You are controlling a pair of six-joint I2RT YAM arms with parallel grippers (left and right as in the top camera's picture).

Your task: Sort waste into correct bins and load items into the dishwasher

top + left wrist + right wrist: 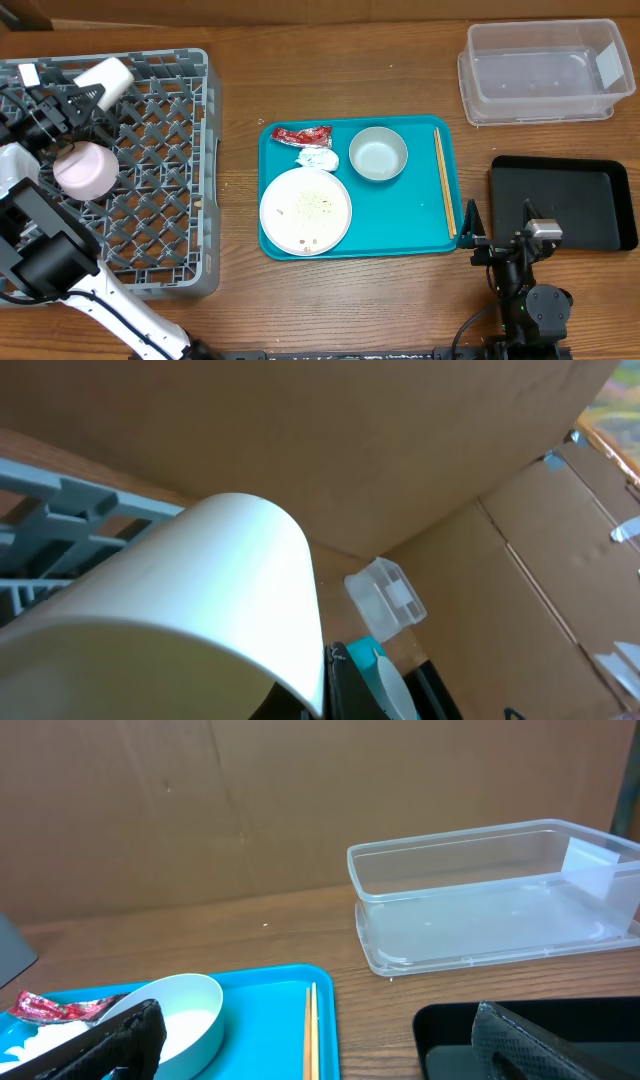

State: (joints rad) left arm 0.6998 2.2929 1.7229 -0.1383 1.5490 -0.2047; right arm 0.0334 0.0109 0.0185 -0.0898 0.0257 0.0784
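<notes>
My left gripper is shut on the small white cup, held over the far left part of the grey dish rack. The cup fills the left wrist view, with one black finger pressed against its rim. A small pink bowl lies in the rack. On the teal tray are the red wrapper, white tissue, grey bowl, white plate with crumbs, and chopsticks. My right gripper stands open between tray and black tray, holding nothing.
The clear tub stands at the far right, behind the black tray, and also shows as the tub in the right wrist view. Cardboard walls close off the back. Bare wood lies between rack and teal tray.
</notes>
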